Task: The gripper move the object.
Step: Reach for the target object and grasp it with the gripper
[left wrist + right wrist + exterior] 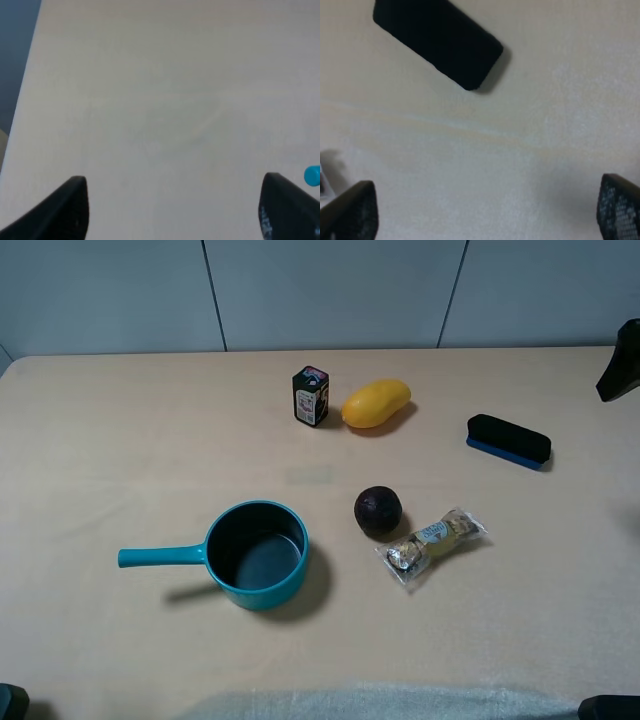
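Right gripper (485, 210) open, fingers spread wide, above the table (120, 440) near the eraser (508, 440), not touching it. Eraser lies flat, black side up, right rear of table, well apart from the mango (376, 404). Left gripper (175, 207) open too, holding nothing, pan handle (312, 175) tip beside it.

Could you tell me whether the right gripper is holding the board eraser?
No, in the right wrist view the right gripper is open and empty, and the board eraser lies apart from it on the table.
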You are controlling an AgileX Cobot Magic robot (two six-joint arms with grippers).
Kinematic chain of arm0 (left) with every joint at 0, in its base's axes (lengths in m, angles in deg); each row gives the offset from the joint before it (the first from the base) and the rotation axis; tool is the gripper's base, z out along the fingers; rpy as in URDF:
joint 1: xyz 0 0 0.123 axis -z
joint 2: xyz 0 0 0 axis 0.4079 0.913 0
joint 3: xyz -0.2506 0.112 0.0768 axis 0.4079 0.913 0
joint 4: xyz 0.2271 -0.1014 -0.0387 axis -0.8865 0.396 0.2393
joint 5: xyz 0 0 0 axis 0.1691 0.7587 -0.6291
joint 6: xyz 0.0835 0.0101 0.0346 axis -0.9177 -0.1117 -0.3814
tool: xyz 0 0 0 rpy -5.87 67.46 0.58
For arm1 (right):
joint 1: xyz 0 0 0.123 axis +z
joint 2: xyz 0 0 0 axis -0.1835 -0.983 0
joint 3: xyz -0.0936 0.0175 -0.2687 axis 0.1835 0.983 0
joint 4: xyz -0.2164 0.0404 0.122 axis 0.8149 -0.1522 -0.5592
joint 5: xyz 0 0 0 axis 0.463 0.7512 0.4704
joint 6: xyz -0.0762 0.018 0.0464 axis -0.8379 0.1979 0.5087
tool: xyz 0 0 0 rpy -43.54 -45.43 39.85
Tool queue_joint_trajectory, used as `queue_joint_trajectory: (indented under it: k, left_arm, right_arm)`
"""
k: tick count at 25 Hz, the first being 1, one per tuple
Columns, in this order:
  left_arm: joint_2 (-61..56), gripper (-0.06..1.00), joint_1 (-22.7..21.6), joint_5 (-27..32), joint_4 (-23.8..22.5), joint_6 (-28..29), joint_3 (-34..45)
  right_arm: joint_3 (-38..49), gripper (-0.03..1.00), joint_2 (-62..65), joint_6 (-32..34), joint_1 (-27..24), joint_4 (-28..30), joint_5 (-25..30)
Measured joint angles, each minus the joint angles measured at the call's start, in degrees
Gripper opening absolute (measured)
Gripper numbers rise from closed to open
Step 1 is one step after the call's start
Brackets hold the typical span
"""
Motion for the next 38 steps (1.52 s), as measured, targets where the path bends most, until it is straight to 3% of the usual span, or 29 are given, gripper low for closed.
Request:
queue_joint_trajectory:
  k: [11, 17, 23, 32, 38]
  left_arm:
    - [0.0, 0.70, 0.0, 0.0, 0.0, 0.0, 0.0]
    - [0.0, 0.70, 0.0, 0.0, 0.0, 0.0, 0.0]
    - [0.0, 0.70, 0.0, 0.0, 0.0, 0.0, 0.0]
    - [0.0, 0.70, 0.0, 0.0, -0.1, 0.0, 0.0]
    - [0.0, 0.70, 0.0, 0.0, -0.1, 0.0, 0.0]
  right_arm:
    - [-0.4, 0.66, -8.2, -9.9, 0.0, -0.5, -1.8]
    - [-4.8, 0.66, -11.7, -16.2, 0.0, -1.6, -1.8]
    - [-11.5, 0.66, -17.6, -19.2, 0.6, -1.3, 0.9]
    - [-20.9, 0.66, -26.3, -22.6, 7.2, -0.5, 3.2]
    - [-22.6, 0.66, -31.3, -23.4, 8.0, -0.5, 4.4]
